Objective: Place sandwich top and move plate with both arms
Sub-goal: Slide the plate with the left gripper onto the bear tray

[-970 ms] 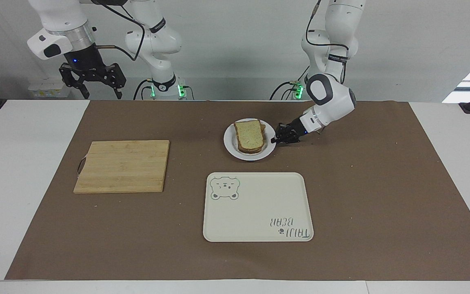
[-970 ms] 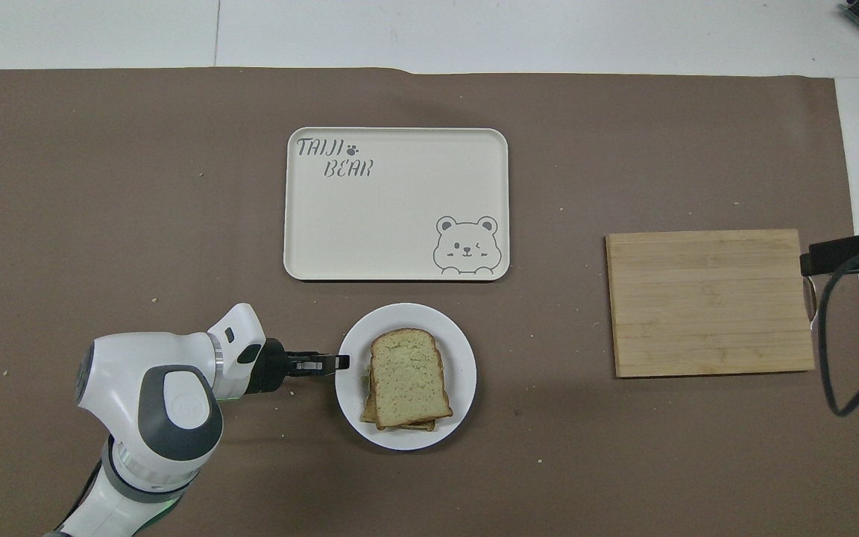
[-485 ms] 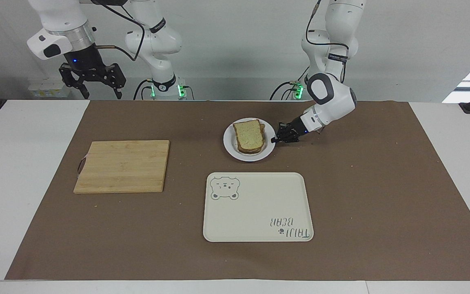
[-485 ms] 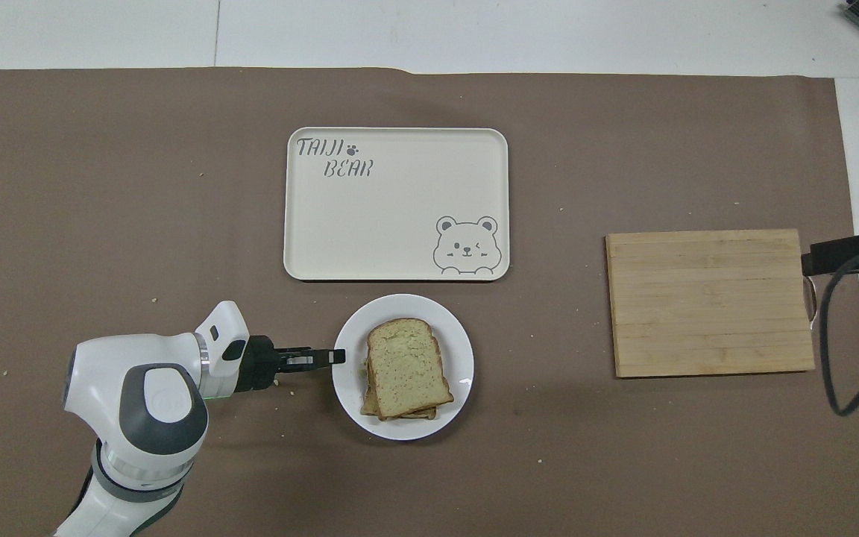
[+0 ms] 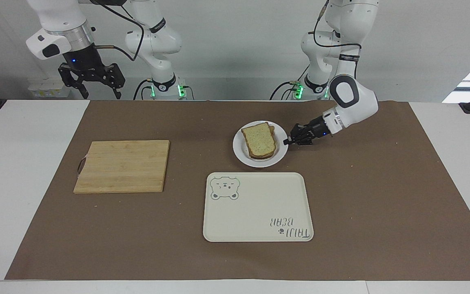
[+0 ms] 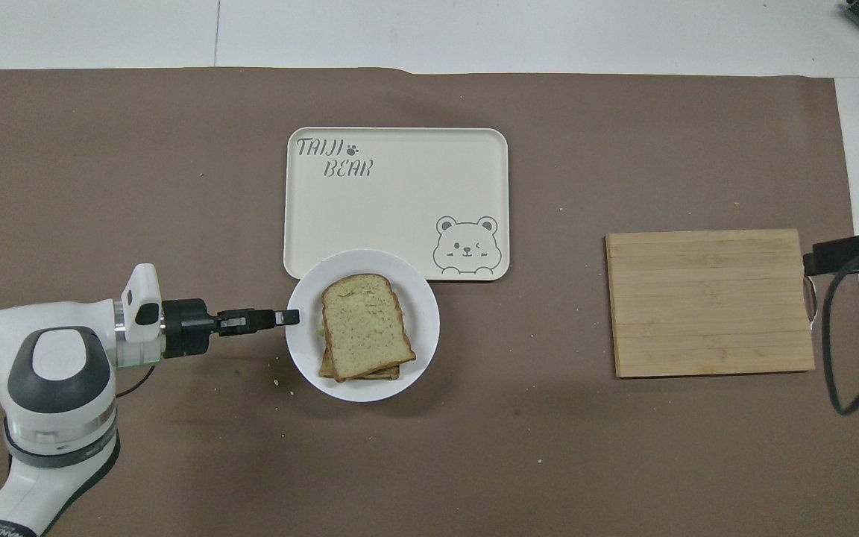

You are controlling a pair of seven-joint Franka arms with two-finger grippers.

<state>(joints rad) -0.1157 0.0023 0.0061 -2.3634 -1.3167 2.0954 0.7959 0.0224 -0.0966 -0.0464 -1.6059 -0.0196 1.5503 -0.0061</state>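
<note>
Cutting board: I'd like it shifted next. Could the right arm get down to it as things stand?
Probably yes: the right gripper hangs open above that end, and the cutting board lies bare.

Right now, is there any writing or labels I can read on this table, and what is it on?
"TAIJI BEAR", with a paw print and a bear drawing: on the cream tray.
Small lettering on the left arm's base band: too small to read.
Plate, bread and cutting board: no writing.
</note>
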